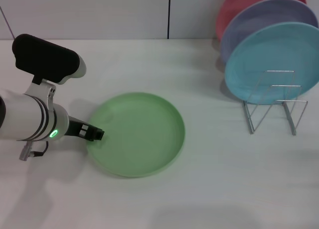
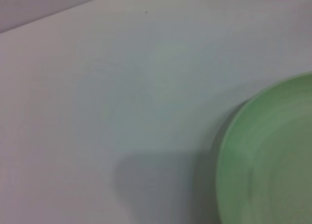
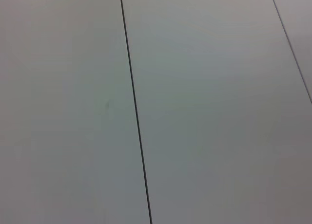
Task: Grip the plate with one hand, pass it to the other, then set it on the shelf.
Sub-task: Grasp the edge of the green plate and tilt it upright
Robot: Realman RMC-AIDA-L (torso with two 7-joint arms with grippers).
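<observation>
The light green plate (image 1: 142, 134) lies flat on the white table, left of centre in the head view. My left gripper (image 1: 94, 134), black on a silver wrist with a green light, reaches in from the left and is at the plate's left rim. The left wrist view shows part of the plate's rim (image 2: 268, 160) and bare table. The silver wire shelf (image 1: 275, 107) stands at the right, well apart from the plate. My right gripper is out of view; the right wrist view shows only pale wall panels.
A turquoise plate (image 1: 274, 59), a lavender plate (image 1: 264, 22) and a pink plate (image 1: 237, 10) stand upright in the shelf's back slots. The shelf's front wire loops (image 1: 291, 109) hold nothing. A white wall stands behind the table.
</observation>
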